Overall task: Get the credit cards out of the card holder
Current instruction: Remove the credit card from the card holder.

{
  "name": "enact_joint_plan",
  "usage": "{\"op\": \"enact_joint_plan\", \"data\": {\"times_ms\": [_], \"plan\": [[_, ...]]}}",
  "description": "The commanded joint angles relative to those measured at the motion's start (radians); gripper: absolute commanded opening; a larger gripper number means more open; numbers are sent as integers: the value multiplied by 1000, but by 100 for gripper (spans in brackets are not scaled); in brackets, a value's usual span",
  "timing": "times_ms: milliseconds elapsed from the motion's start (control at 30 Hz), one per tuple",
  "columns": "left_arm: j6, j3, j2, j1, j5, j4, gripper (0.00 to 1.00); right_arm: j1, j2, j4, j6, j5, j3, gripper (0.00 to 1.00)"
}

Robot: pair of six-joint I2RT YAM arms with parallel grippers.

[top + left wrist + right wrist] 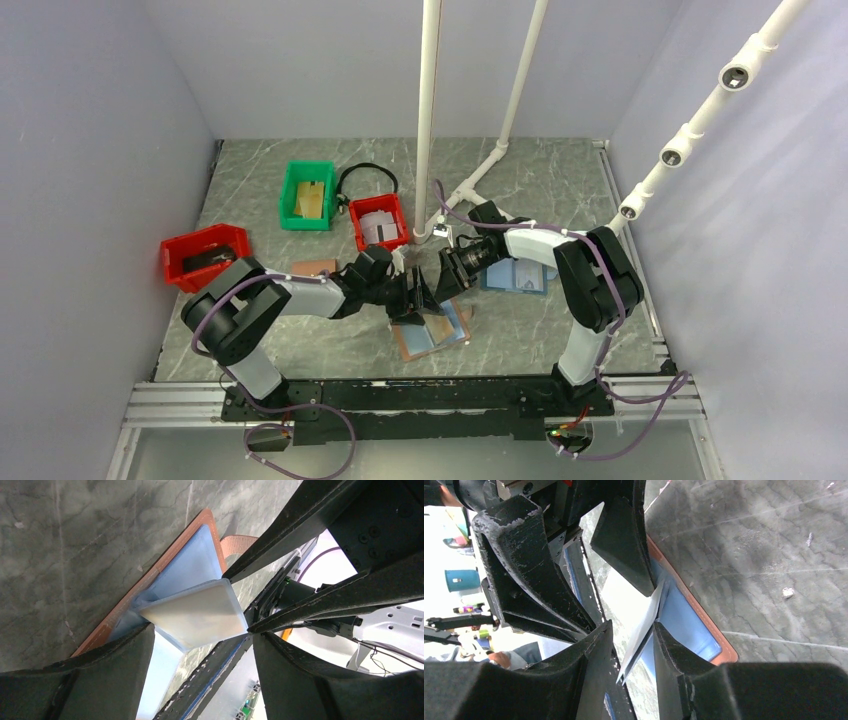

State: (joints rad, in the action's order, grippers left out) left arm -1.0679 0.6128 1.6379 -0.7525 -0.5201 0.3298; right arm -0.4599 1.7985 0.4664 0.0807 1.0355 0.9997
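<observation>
Card holder (432, 335) open flat on table (560, 180) between both arms, blue lining up. Credit card (197, 611) tilted up out of pocket, edge between right gripper's closing fingers. Left gripper (200, 645) spread wide, straddling card. Behind: green bin (307, 195), two red bins (380, 222), second blue holder (517, 277), white pole (428, 120).

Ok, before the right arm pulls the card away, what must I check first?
1. Holder lies open and flat: ok.
2. Card tilted up from the holder: ok.
3. Card fully free of its pocket: cannot tell.
4. Card between the right gripper fingers: ok.
5. Right grip firm: not ok, still closing.
6. Left gripper clear of the card: not ok, its fingers flank it closely.
</observation>
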Motion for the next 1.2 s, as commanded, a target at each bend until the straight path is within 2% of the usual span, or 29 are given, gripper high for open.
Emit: {"op": "enact_joint_plan", "data": {"times_ms": [0,233,400,533,733,867,933,1167], "plan": [[26,20,-32,4,21,78,78,-25,-21,-6,-34,89,-22,37],[38,38,-34,1,39,22,78,-43,-18,-30,-78,139,-27,32],[38,35,-44,1,45,10,74,-45,-4,-29,-79,140,-22,30],[30,28,-43,2,37,23,66,-45,2,-27,-79,133,-19,30],[19,16,-42,5,24,40,48,-44,-2,-18,-68,117,-18,30],[16,7,-48,8,20,45,42,-43,-8,-17,-64,111,-19,32],[16,3,-53,11,20,43,43,-43,-8,-13,-63,113,-19,31],[40,-9,-119,18,43,-9,57,-45,-23,25,-13,54,-21,32]]}}
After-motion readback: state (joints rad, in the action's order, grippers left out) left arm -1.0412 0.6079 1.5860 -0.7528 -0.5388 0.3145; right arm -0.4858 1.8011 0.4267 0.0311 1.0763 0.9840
